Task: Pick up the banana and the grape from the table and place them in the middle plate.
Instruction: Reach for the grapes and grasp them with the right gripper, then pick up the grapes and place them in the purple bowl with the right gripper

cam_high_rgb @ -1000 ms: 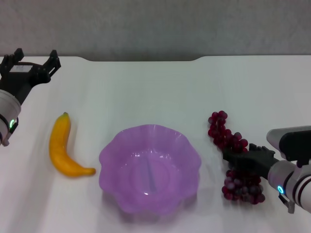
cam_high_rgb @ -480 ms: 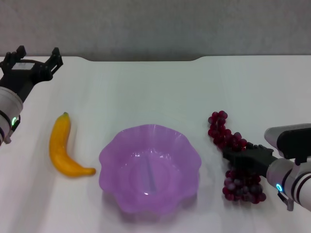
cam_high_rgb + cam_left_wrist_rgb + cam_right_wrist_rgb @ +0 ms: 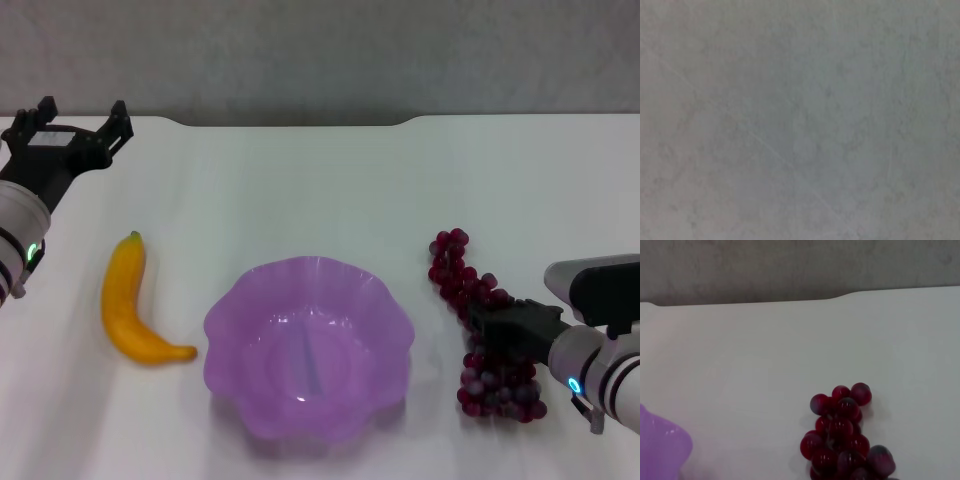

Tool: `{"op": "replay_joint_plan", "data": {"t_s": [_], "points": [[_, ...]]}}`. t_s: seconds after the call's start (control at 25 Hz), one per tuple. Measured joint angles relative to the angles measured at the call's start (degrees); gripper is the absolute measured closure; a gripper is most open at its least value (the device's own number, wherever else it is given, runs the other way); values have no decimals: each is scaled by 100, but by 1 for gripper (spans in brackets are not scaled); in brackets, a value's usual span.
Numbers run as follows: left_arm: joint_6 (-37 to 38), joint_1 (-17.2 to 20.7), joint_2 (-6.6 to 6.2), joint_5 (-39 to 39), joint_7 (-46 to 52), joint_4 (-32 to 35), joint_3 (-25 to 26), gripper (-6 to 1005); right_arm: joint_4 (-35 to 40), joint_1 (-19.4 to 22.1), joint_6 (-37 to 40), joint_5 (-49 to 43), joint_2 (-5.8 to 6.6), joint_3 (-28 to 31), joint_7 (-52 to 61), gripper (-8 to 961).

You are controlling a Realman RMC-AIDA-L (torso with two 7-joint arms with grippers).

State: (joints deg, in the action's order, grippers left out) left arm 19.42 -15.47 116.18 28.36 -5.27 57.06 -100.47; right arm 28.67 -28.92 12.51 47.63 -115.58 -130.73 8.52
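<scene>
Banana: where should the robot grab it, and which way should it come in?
Probably the banana at its thick middle, coming straight down from above. It lies flat on the table, curved, with bare space along both long sides for fingers, and the plate sits apart from it. The open left gripper is nearest.

Right end effector (image 3: pixel 490 325) hides grape (image 3: pixel 470 285) middle; grip unclear
</scene>
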Motion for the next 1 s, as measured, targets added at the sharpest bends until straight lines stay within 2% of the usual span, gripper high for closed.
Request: {"op": "replay_joint_plan", "data": {"t_s": [0.52,1.0], "points": [[7,0,0,3,0,-3,2,117,5,-10,71,-24,9,-25,1,502],[12,0,0,3,0,-2,2,117,-50,-39,300,-38,18,-289,-16,536]]}}
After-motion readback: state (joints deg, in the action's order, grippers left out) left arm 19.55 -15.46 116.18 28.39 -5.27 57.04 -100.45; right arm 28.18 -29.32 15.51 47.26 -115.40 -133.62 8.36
